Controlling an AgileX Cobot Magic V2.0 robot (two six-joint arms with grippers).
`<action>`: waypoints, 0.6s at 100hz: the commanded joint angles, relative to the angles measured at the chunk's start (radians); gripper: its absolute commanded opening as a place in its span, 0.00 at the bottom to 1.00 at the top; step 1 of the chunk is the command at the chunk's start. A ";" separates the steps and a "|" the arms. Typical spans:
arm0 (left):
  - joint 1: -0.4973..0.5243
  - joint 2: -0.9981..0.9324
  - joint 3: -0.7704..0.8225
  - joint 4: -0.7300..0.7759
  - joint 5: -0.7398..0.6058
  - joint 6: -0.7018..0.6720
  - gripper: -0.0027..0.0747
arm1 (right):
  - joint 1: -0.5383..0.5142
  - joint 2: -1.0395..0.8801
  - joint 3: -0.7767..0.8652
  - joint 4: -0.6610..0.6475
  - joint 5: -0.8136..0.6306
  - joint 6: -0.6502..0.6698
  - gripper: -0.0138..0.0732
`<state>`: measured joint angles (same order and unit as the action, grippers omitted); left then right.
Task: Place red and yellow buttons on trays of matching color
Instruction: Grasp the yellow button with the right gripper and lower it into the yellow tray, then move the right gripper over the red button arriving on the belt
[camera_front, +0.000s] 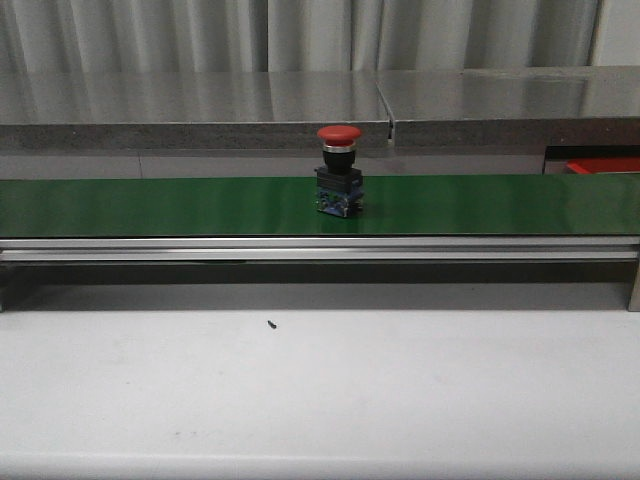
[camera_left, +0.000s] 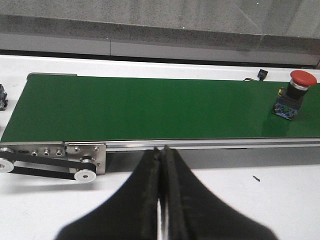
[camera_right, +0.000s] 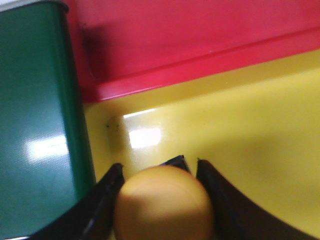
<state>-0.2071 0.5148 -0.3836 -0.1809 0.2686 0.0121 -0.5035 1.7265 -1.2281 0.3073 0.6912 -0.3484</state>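
A: Progress is judged at about the halfway mark. The yellow button (camera_right: 164, 202) is gripped between the fingers of the right gripper (camera_right: 159, 200), its domed cap filling the gap, and it is held over the floor of the yellow tray (camera_right: 250, 150). Release has not yet been made, so that placement is counted as nearly done, not done.

B: And the red button (camera_front: 339, 170)?

A: It is seen standing upright on the green conveyor belt (camera_front: 150, 205), roughly at mid-length in the front view and near the far end of the belt in the left wrist view. It is untouched. The left gripper (camera_left: 161, 200) is seen fully closed on nothing, fingers pressed together, hanging over the white table (camera_front: 400, 390) on the near side of the belt and well apart from the red button. 1 pick and 1 placement are therefore left for it.

B: What cannot be made out?

A: Whether the yellow button's base is already touching the tray floor cannot be told; it is hidden beneath the cap. The red tray (camera_right: 200, 40) is shown only in part, beside the yellow one, and only a red sliver is caught at the right edge of the front view. Neither arm is visible in the front view.
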 joint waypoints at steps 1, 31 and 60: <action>-0.007 0.002 -0.026 -0.013 -0.069 -0.007 0.01 | -0.002 -0.005 -0.021 0.020 -0.054 -0.007 0.28; -0.007 0.002 -0.026 -0.013 -0.069 -0.007 0.01 | -0.002 0.085 -0.020 0.018 -0.056 -0.029 0.30; -0.007 0.002 -0.026 -0.013 -0.069 -0.007 0.01 | -0.003 0.053 -0.021 0.006 -0.042 -0.029 0.84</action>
<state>-0.2071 0.5148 -0.3836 -0.1809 0.2686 0.0121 -0.5035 1.8500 -1.2281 0.3112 0.6675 -0.3625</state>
